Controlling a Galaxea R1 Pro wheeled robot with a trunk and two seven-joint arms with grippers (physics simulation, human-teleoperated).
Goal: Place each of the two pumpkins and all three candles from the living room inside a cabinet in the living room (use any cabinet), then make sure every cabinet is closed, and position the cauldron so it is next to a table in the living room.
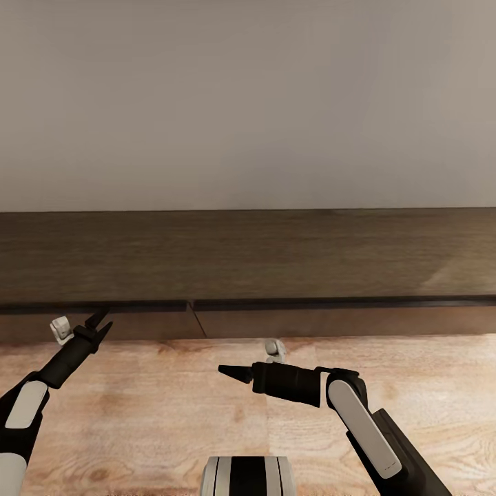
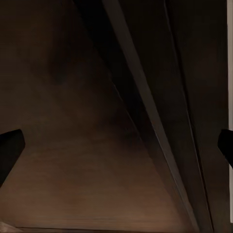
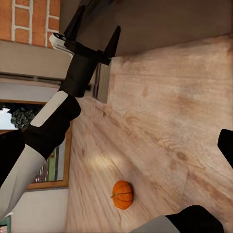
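Close against the cabinet [image 1: 275,262], we face its long dark-brown top and two front panels, split by a seam near the middle. Our left gripper [image 1: 100,325] reaches up to the top edge of the left panel, fingers spread wide and empty; in the left wrist view only the two dark fingertips [image 2: 9,150] show at the frame's sides, with brown wood and a pale groove between them. From the head view that panel looks slightly proud of its neighbour at the seam, though the angle is too poor for us to be sure it is ajar. Our right gripper [image 1: 234,373] hangs low over the plank floor [image 1: 172,413], pointing across toward the left arm; whether its fingers are open or closed we cannot tell. One pumpkin [image 3: 122,194] lies on the floor behind the left arm, well apart from the cabinet, seen from the right wrist camera, with a brick chimney [image 3: 29,19] beyond.

We judge the step in hand to be working the left panel open. To do it well, one finger should slip into the groove above the panel before pulling, and the pull should run straight back toward us, slowly, so the finger does not skate off the handle-less front. The pumpkin waits until the opening is wide enough.
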